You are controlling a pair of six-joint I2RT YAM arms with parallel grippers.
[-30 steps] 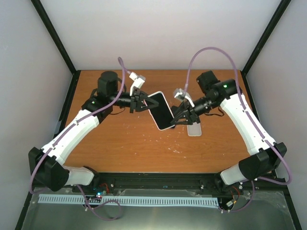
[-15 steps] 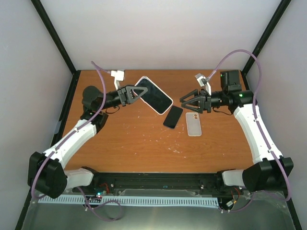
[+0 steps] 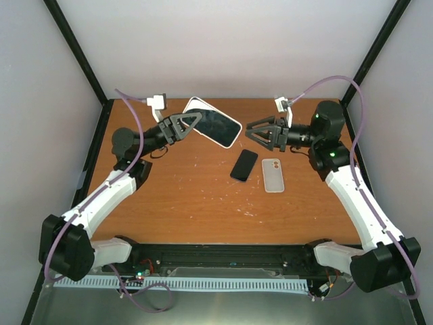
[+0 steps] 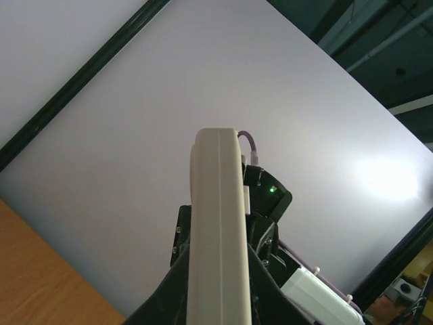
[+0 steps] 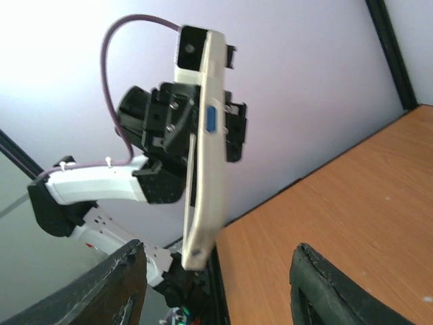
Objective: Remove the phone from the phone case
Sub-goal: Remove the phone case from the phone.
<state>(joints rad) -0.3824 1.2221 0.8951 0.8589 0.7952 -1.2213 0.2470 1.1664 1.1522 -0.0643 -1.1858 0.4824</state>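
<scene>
My left gripper is shut on the end of a white phone case, holding it in the air over the back of the table, the dark screen of the phone in it turned up. In the left wrist view the case stands edge-on between the left gripper's jaws. A black phone lies flat on the table, apart from both grippers. My right gripper hovers open just right of the case, with nothing between its fingers. The right wrist view has the case edge-on ahead of the open right gripper.
A small white slab with a camera cut-out lies on the wooden table just right of the black phone. Black frame posts and pale walls close in the table at the back and sides.
The two grippers have drawn apart. The left lifted the case back and to the left; the right opened and moved back and up. The black phone still lies on the table.
</scene>
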